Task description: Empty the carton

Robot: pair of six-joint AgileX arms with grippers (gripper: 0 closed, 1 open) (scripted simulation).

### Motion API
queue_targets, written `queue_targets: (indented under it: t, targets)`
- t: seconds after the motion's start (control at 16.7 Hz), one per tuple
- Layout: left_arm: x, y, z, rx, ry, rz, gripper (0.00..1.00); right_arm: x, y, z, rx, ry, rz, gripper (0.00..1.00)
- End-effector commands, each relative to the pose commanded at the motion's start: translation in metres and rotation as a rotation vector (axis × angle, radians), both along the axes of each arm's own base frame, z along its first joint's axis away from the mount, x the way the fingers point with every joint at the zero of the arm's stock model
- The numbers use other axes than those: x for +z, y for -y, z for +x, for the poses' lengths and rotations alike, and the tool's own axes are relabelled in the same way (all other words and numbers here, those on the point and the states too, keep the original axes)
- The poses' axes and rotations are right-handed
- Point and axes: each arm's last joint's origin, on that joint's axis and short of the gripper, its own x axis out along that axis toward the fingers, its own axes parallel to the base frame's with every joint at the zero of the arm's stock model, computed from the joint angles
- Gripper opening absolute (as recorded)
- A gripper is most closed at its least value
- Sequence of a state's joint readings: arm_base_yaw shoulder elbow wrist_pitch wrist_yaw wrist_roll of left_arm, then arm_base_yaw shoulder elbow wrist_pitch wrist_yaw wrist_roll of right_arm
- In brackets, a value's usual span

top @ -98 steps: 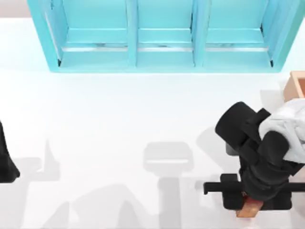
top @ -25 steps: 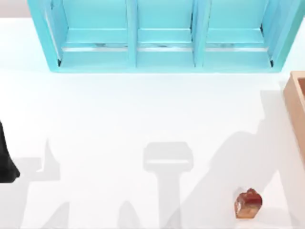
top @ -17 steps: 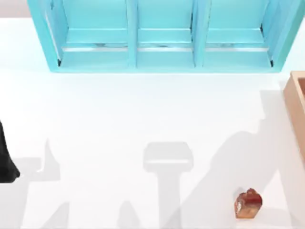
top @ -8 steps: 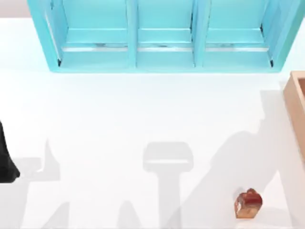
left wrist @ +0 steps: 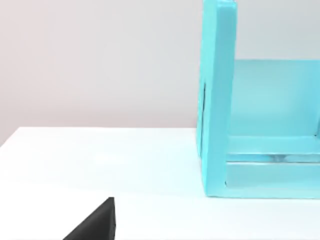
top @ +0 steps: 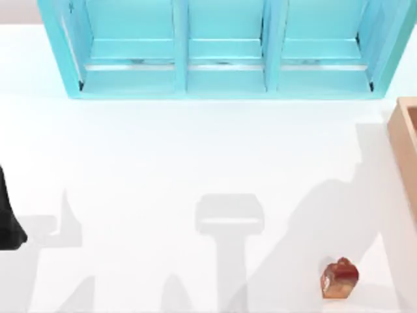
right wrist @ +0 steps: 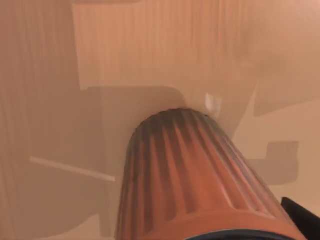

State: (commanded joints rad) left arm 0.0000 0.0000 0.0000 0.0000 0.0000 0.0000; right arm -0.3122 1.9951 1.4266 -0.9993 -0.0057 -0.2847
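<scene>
a turquoise shelf unit [left wrist: 218, 100] stands on the white table [left wrist: 100, 160], filling the right of the frame. a black wedge [left wrist: 95, 225] sits at the lower left edge. a pale grey wall [left wrist: 100, 60] lies behind.

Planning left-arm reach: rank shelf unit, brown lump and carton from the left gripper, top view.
1. Shelf unit, along the back, nearest the left gripper at the left edge.
2. Brown lump, front right.
3. Carton, right edge.

A rendered simulation scene, not a real room. A bare white worktop [top: 163, 156] carries a flat-shaded turquoise shelf unit [top: 225, 49] against a blank grey wall [left wrist: 100, 60].
</scene>
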Motion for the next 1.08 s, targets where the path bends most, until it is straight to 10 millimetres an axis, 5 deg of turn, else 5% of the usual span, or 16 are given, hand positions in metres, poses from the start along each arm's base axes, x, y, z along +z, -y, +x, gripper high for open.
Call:
queue_targets:
  t: [0.24, 0.84, 1.08]
  targets:
    - [0.0, 0.0, 0.0, 0.0, 0.0, 0.0, 1.0, 0.015, 0.001, 0.004, 0.004, -0.003, 0.002, 0.0]
    - [0.0, 0.0, 0.0, 0.0, 0.0, 0.0, 1.0, 0.123, 0.001, 0.002, 0.001, -0.001, 0.001, 0.0]
    - [0.0, 0.0, 0.0, 0.0, 0.0, 0.0, 1.0, 0.13, 0.0, 0.0, 0.0, 0.0, 0.0, 0.0]
